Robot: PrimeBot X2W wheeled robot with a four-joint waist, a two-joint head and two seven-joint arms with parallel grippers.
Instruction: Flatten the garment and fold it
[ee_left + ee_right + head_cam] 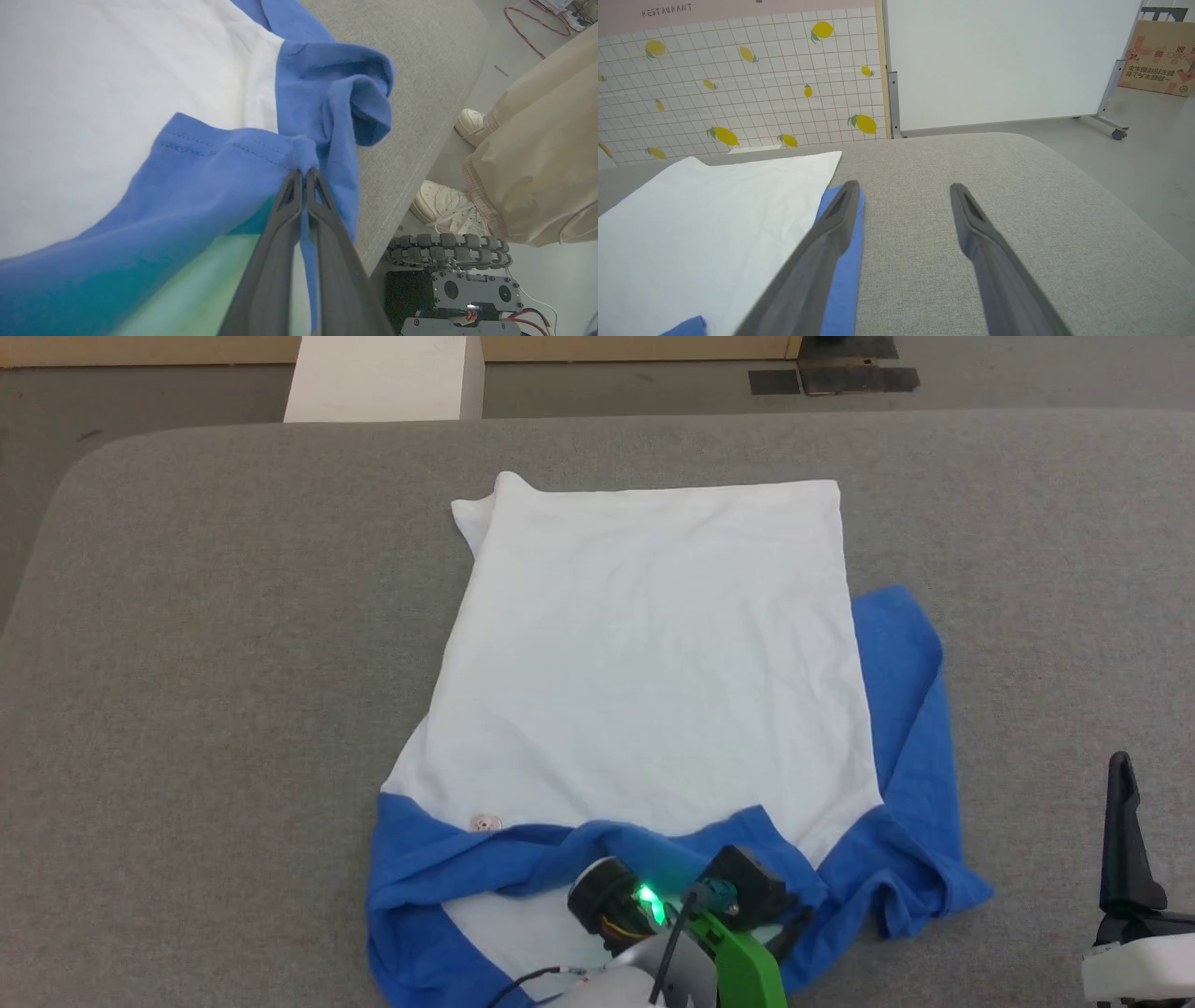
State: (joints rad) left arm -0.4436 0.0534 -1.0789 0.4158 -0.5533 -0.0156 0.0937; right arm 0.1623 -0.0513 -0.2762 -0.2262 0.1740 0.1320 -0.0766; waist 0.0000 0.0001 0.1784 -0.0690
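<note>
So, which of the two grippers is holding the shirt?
The left gripper: its jaws are pinched shut on blue cloth of the shirt. The right gripper has jaws wide apart over the grey surface.

The left gripper (303, 173) is squeezed tight on a bit of blue cloth of the T-shirt (117, 93). The shirt lies on the grey table (420, 70). Beside the table stand two white shoes (441, 207) under tan trousers (546, 154).

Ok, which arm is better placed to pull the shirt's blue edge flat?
Left. The left claw is shut on the shirt at its blue edge; the right claw hangs open over the table.
</note>
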